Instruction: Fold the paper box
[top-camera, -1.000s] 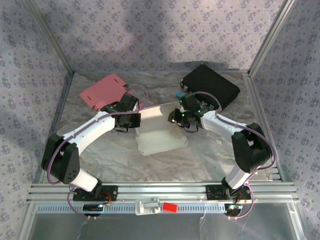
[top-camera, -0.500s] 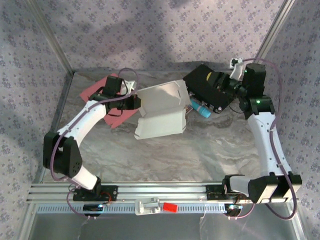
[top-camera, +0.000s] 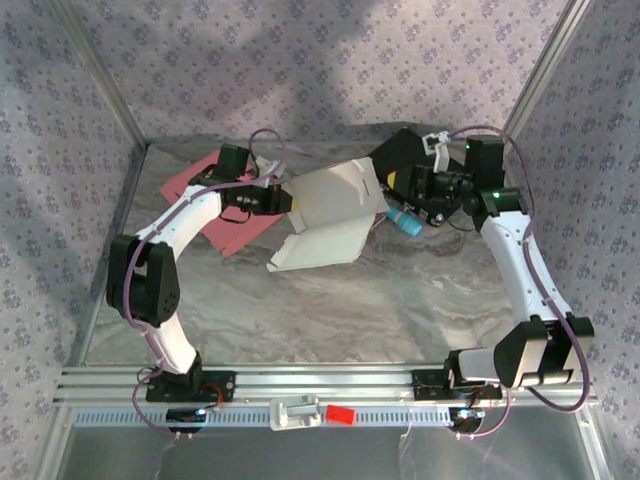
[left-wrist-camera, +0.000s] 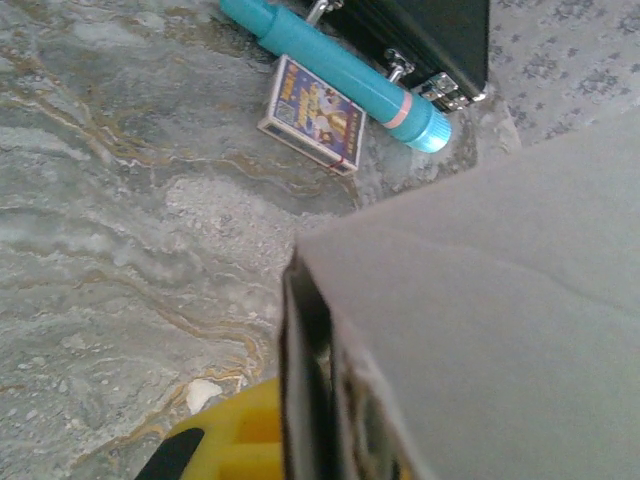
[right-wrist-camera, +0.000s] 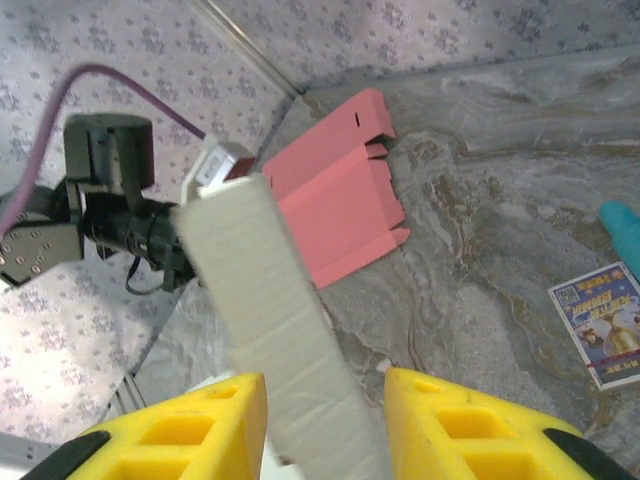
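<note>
The left gripper (top-camera: 283, 198) is clenching the paper box (top-camera: 330, 205). The released right gripper (right-wrist-camera: 325, 385) is still short of its panel; moving in before closing seems best.

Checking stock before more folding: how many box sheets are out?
2: a white sheet held up mid-table by the left gripper, a pink sheet flat at the back left. More may hide underneath.

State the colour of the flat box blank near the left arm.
Blank: pink; right wrist view.

Floral lilac walls (top-camera: 300, 60) (metal-framed) enclose a grey marbled tabletop (top-camera: 300, 320).
</note>
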